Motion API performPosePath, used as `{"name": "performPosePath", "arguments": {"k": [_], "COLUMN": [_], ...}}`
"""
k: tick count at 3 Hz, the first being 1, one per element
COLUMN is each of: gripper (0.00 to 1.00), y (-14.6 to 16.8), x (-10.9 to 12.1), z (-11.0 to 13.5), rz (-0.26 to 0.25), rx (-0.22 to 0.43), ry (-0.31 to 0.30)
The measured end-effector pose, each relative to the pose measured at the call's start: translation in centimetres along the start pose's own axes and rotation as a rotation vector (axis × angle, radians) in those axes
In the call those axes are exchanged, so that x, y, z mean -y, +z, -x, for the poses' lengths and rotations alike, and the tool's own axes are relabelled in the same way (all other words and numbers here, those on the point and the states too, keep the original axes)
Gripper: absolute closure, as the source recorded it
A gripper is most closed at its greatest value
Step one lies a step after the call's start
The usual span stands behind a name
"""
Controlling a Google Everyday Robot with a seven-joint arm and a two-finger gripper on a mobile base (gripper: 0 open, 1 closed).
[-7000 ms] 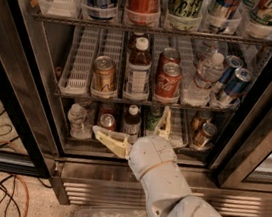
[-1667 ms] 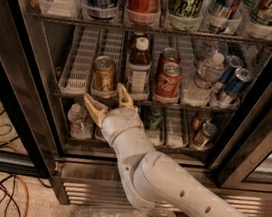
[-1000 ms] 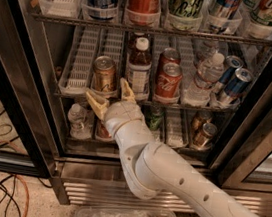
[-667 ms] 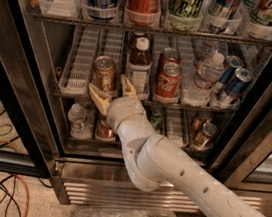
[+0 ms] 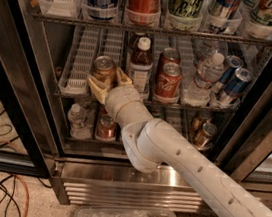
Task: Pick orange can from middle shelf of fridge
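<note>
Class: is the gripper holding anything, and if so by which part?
Nothing held yet: the open gripper sits at the orange can's lower body, the can standing on the middle shelf.

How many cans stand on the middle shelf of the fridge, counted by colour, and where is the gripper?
Orange can: 1
Red cans: 2
Blue cans: 2
Total: 5 cans on the middle shelf.
The gripper is open at the front of the orange can, one finger on each side of its base.
</note>
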State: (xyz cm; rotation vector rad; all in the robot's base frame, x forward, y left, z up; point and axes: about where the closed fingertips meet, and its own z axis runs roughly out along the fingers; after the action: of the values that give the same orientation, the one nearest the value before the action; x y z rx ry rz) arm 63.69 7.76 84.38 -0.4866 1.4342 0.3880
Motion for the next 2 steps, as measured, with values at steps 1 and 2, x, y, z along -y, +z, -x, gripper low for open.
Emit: {"name": "performPosePath", "arguments": {"k": [1, 2], "gripper": [0.38, 0.55], "y": [1.65, 1.74], "x": [-0.10, -0.09], "z": [-0.07, -0.05], "rz": [0.021, 0.022], "rx": [-0.003, -0.002], "ry": [0.002, 0.003]}}
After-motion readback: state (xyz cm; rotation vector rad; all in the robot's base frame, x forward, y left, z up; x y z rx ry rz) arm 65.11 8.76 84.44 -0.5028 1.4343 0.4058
